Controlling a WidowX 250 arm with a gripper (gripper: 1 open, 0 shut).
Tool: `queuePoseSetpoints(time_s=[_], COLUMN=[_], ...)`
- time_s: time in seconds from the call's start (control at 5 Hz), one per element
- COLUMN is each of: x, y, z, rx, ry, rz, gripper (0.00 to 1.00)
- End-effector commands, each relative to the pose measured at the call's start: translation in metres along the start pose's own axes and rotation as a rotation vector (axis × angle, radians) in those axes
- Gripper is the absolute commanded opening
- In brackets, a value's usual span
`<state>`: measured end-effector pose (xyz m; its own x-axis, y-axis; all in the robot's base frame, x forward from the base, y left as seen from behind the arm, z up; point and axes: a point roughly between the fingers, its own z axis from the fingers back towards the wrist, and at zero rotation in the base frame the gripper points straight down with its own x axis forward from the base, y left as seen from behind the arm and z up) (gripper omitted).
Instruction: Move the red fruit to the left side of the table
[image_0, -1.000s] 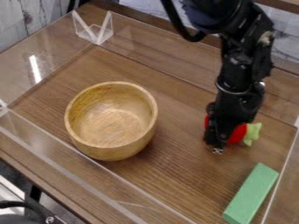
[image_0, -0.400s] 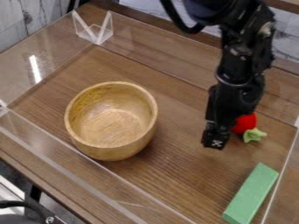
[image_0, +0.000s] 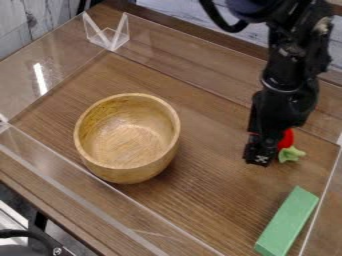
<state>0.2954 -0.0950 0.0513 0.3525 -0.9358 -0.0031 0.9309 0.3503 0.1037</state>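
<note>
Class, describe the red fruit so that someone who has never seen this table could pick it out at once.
Start at the wooden bowl and look right, past the black robot arm. The red fruit lies on the table right behind its fingers, small and rounded with green leaves, unlike the flat green block nearer the camera.

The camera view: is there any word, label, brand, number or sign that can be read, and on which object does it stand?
None. No readable text shows on the wooden bowl, the green block, the red fruit, the gripper or the table.
</note>
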Motion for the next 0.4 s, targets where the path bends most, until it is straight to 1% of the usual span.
queuePoseSetpoints(time_s=[0.0, 0.2], x=[0.0146, 0.0049], y=[0.0079, 0.009], z=[0.0097, 0.002], rx=[0.04, 0.038], ry=[-0.036, -0.033], rz=[0.005, 0.059], gripper=[0.0, 0.0])
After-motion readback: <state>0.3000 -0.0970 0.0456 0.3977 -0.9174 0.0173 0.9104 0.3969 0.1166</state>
